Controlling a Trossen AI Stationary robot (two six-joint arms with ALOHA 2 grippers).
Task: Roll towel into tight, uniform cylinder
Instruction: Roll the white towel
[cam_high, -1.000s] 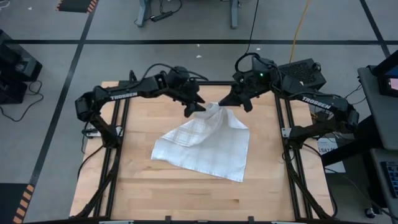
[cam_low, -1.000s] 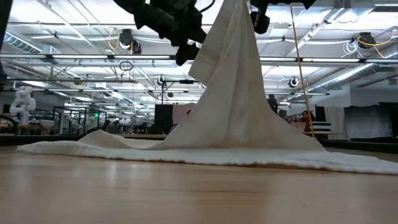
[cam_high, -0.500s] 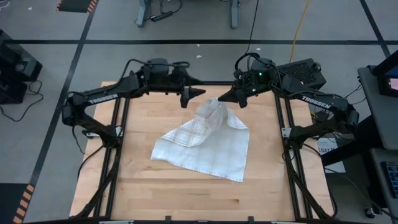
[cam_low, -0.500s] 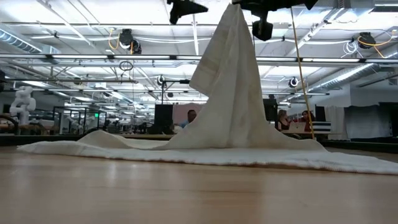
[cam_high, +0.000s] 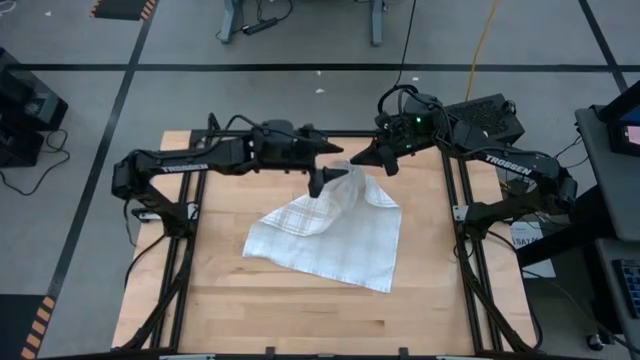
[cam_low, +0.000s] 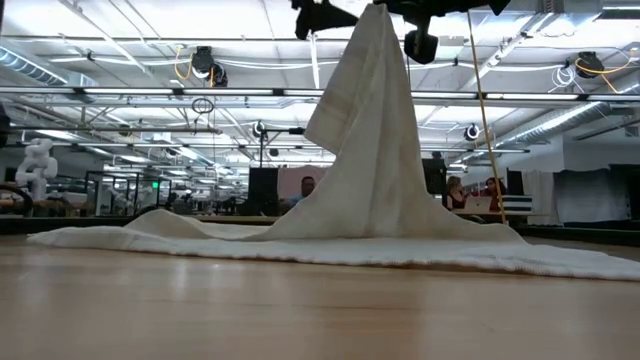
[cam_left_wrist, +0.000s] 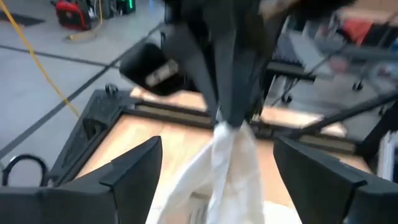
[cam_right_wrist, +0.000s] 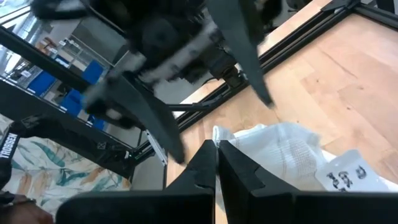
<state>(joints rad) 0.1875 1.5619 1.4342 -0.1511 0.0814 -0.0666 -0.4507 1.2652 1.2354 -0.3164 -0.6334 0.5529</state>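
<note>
Two TROSSEN-lettered arms: right gripper (cam_high: 366, 160) jaws pinching towel (cam_high: 330, 222) (tag print unreadable), left gripper (cam_high: 322, 180) jaws apart.

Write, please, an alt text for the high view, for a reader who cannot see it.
The right gripper, shut, holds one corner of the white towel lifted above the wooden table; the rest hangs in folds, its lower part lying on the table. The left gripper, open, hovers beside the raised corner.
</note>
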